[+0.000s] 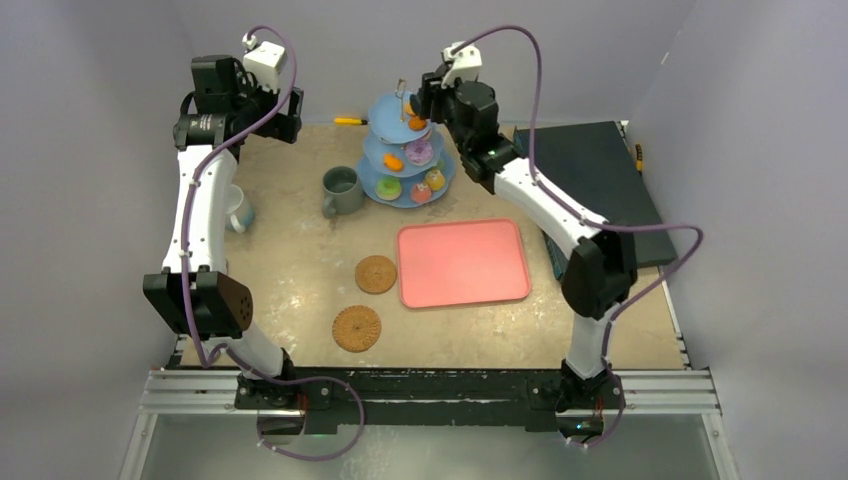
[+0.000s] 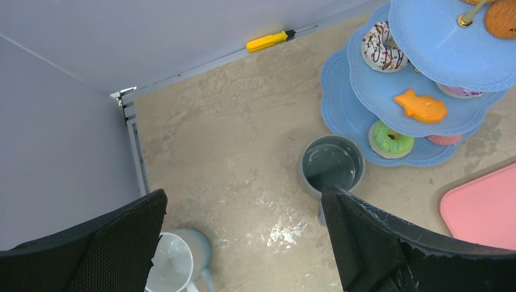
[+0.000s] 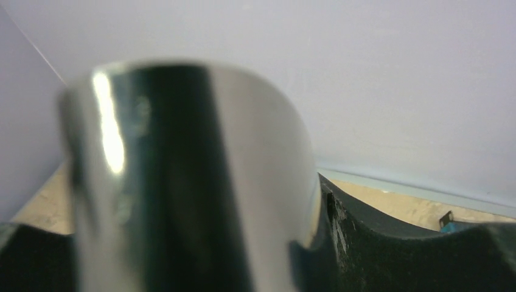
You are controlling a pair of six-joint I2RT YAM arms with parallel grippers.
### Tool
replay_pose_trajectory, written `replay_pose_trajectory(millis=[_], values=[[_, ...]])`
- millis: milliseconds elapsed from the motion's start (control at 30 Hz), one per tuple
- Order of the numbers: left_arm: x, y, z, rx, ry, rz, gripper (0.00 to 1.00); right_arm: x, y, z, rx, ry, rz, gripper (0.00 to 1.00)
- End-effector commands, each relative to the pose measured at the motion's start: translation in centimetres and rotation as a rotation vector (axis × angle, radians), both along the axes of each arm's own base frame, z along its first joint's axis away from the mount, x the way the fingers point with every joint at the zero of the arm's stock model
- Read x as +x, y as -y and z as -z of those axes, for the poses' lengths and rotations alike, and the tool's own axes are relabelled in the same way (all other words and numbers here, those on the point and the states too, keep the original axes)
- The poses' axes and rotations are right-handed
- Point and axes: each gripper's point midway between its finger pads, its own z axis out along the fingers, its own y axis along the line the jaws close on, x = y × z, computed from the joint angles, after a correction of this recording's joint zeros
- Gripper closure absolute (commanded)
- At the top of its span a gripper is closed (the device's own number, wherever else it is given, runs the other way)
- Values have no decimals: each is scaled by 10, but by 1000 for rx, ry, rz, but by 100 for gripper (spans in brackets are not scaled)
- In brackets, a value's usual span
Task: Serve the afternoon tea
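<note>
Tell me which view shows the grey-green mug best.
Left wrist: the grey-green mug is large and sharp, its inside visible. Top external shows the grey-green mug whole but small. Right wrist shows none of it.

Blue stand [image 2: 438, 52], pink tray [image 1: 463, 262], grey-green mug [image 1: 342, 190], woven brown coasters [image 1: 376, 274]

The beige table [image 1: 300, 260] carries a blue three-tier stand [image 1: 366, 182] at the back, with a grey-green mug [image 1: 342, 190] just left of it and a white mug [image 1: 238, 210] far left. Two woven coasters [image 1: 376, 274] [image 1: 357, 328] lie beside a pink tray [image 1: 463, 263]. A yellow-handled screwdriver [image 1: 350, 121] lies at the far edge, and what seems to be a dark board [image 1: 590, 170] on the right.
</note>
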Motion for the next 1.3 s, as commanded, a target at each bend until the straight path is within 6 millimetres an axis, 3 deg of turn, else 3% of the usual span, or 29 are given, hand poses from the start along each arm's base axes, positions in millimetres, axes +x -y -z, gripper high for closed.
replay_pose_trajectory(millis=[0,100,233,367,667,833,1033,1267], values=[[-6,-5,-23,11,62,-8,1,-34,30,-101,138,197,26,39],[-7,-5,-26,15,69,-8,1,-49,37,-103,139,187,15,39],[-9,-5,-27,15,71,-5,1,-71,46,-82,119,91,-1,45],[-11,-5,-22,20,62,-5,1,-103,57,-45,92,-64,-23,46],[-12,-2,-24,-6,59,1,1,-200,80,79,-34,-523,-131,50],[-13,-2,-25,-4,65,0,1,-233,89,126,-104,-694,-167,51],[-15,-1,-26,3,69,9,1,-237,86,173,-235,-837,-220,51],[-18,-1,-26,5,67,11,1,-206,74,201,-317,-869,-207,52]])
